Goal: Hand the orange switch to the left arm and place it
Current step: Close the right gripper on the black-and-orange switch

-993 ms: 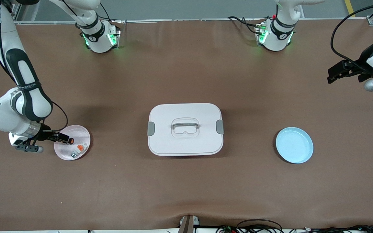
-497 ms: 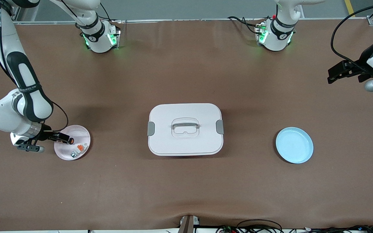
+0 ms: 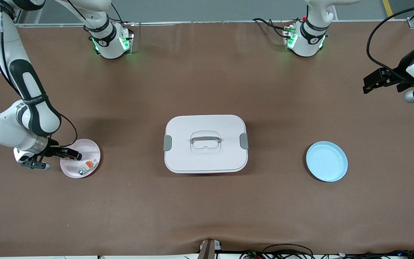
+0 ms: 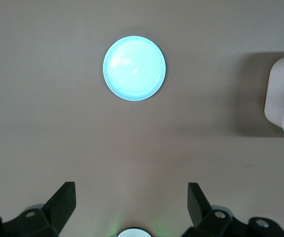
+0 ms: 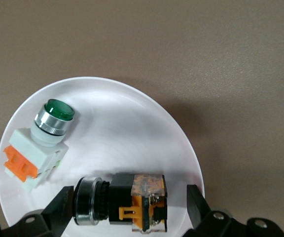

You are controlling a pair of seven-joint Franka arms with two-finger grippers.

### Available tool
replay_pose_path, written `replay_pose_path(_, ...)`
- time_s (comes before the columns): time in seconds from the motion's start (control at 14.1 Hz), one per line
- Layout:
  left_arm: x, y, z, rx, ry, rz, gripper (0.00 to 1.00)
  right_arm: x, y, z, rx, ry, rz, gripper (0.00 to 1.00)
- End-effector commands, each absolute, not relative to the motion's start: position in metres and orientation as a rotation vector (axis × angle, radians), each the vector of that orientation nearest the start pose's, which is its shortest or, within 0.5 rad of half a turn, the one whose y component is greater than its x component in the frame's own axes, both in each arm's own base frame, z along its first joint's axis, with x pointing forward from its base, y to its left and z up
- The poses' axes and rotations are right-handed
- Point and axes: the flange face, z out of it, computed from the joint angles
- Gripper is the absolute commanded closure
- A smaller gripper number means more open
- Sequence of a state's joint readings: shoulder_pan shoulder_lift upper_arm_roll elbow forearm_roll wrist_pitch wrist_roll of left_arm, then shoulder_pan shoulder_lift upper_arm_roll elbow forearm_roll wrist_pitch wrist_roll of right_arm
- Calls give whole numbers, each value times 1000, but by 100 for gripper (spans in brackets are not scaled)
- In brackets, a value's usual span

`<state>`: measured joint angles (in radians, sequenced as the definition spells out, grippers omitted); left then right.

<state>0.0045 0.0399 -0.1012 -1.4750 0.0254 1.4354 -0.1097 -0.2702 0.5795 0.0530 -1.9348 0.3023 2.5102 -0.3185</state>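
The orange switch [image 5: 117, 200], a small black cylinder with a silver ring and an orange clip, lies on its side in the pale pink plate [image 5: 132, 123]. Its button end shows in the right wrist view. My right gripper [image 5: 130, 197] is open, low over the plate, with one finger at each end of the switch. In the front view the right gripper [image 3: 74, 155] covers the switch on the plate [image 3: 92, 148] at the right arm's end. My left gripper [image 3: 368, 83] is open and empty, waiting high over the left arm's end. The white box [image 3: 205, 144] stands mid-table.
A white-grey part with a green button and orange tab [image 5: 38, 148] lies in the same plate, beside the switch. An empty light blue plate [image 3: 326, 161] sits toward the left arm's end and also shows in the left wrist view [image 4: 134, 68], with the box's edge [image 4: 280, 94].
My right arm has shifted slightly over the pink plate. The switch's orange end, seen at the gripper tip before, no longer shows in the front view. The left arm has not moved.
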Motion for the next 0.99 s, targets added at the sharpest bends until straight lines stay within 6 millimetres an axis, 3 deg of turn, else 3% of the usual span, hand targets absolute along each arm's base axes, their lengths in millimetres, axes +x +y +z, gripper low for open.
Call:
replay_pose_path(0.0, 551, -51, 637, -3090, -24, 130, 0, 604, -136, 183, -2917, 238, -86, 0)
replay_pose_path(0.14, 551, -51, 637, -3090, -21, 130, 0, 604, -135, 182, -2915, 235, -80, 0)
replay_pose_path(0.21, 551, -49, 637, -3090, -26, 130, 0, 604, -135, 182, -2915, 232, -76, 7)
replay_pose_path(0.43, 551, -48, 637, -3090, -28, 130, 0, 604, -134, 182, -2913, 234, -71, 59)
replay_pose_path(0.64, 551, -48, 637, -3092, -28, 126, 0, 604, -135, 182, -2913, 238, -71, 100)
replay_pose_path(0.92, 550, -47, 639, -3094, -28, 124, 0, 606, -133, 186, -2905, 251, -60, 100)
